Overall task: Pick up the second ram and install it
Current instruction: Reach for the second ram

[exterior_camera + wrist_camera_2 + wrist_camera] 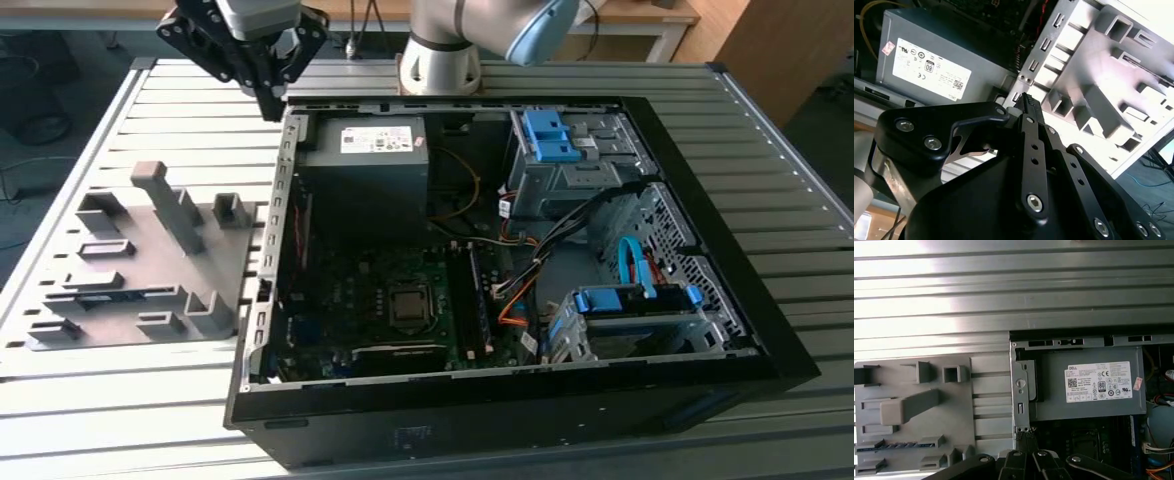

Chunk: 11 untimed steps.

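A: Near end first. What's hidden or murky?
B: One case point(507, 410) lies open on the table point(747, 120). Its near wall hides the near edge of the board point(334, 300). It's dark in there, so I can't tell if a strip stands in the slots beside the socket point(400, 300).
A: Task thing?
B: One second ram point(900, 445). It sits on edge in a slot of the grey tray point(134, 255), in the tray's near half. The tray lies by the table's edge on the exterior view's left. The ram is sunk in its holder, so the first wrist view shows just a blue sliver with dark chips. In the exterior view it's too thin to make out. The tray is cropped in both wrist views.
A: Other counts?
B: One tray, with one tall post point(174, 205) in its far half. Inside the case there are two blue brackets, the near bracket point(627, 300) and the far bracket point(550, 135). There's one bundle of orange wires point(514, 305). One power supply point(363, 165) sits in the far corner on the exterior view's left.
A: Gripper?
B: One gripper point(272, 102), fingers pressed together tip to tip. It hangs over that same far corner of the case, just beside the power supply and well apart from the ram. Its upper body is cropped in the exterior view. Its black linkage blocks part of both wrist views.
A: Farthest?
B: One arm base point(441, 60) at the table's far edge. The rest of the arm is cut off.
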Each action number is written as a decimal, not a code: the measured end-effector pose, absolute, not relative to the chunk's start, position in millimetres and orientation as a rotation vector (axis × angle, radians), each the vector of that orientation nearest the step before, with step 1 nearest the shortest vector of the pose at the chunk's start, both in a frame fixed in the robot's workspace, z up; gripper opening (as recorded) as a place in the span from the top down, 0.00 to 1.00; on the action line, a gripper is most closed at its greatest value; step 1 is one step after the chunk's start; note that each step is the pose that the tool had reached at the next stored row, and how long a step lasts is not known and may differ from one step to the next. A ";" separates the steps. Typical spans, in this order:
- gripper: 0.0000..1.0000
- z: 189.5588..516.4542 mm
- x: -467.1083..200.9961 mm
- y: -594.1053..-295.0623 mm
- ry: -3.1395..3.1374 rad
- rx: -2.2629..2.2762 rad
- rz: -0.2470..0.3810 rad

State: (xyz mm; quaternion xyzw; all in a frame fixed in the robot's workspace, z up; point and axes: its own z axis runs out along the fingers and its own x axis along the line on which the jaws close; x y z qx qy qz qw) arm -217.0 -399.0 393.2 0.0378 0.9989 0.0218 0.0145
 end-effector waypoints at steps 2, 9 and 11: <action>0.90 393.2 -220.9 -398.9 3.110 0.118 0.068; 0.90 393.3 -234.4 -399.0 3.110 0.118 0.068; 0.90 393.2 -238.1 -399.0 3.110 0.118 0.068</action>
